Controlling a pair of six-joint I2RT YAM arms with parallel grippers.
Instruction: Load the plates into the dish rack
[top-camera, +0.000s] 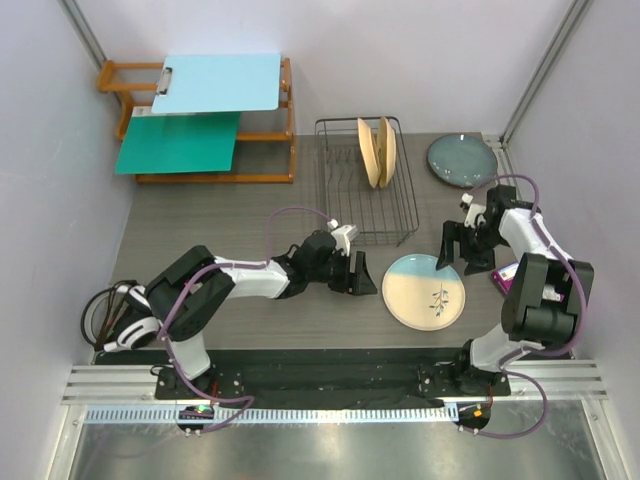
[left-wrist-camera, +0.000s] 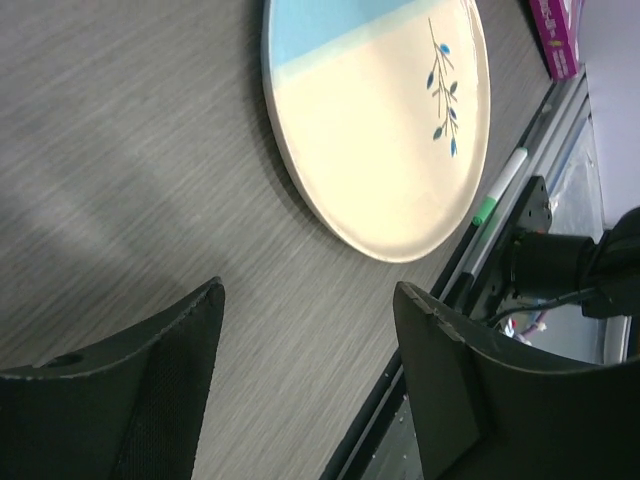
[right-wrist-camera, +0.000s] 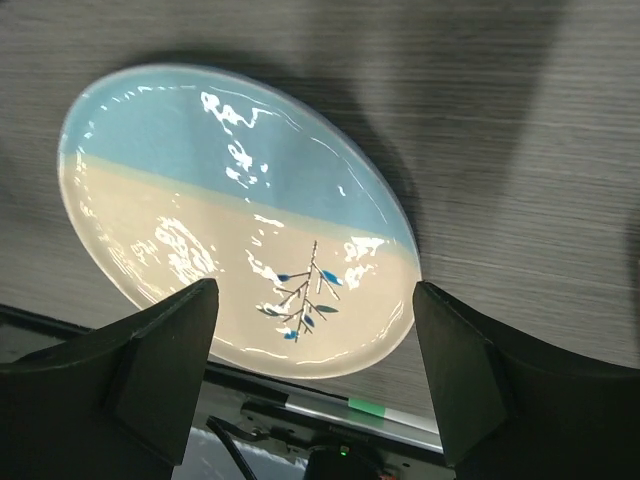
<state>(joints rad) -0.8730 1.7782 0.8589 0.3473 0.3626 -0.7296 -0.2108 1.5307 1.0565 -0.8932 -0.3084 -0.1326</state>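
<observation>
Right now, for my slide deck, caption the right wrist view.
Open right gripper faces the cream plate lying flat on the grey table.

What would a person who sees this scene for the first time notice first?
The round cream plate with a light-blue band and sprig lies flat on the grey table, near the open left gripper and open right gripper. Behind it, two tan plates stand upright in the black wire dish rack.

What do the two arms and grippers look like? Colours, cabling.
White shells over black joints on the left arm and right arm, each trailing a looping mauve cable. The left gripper and right gripper are matte black, two broad wedge-shaped fingers apiece; no markings visible.
</observation>
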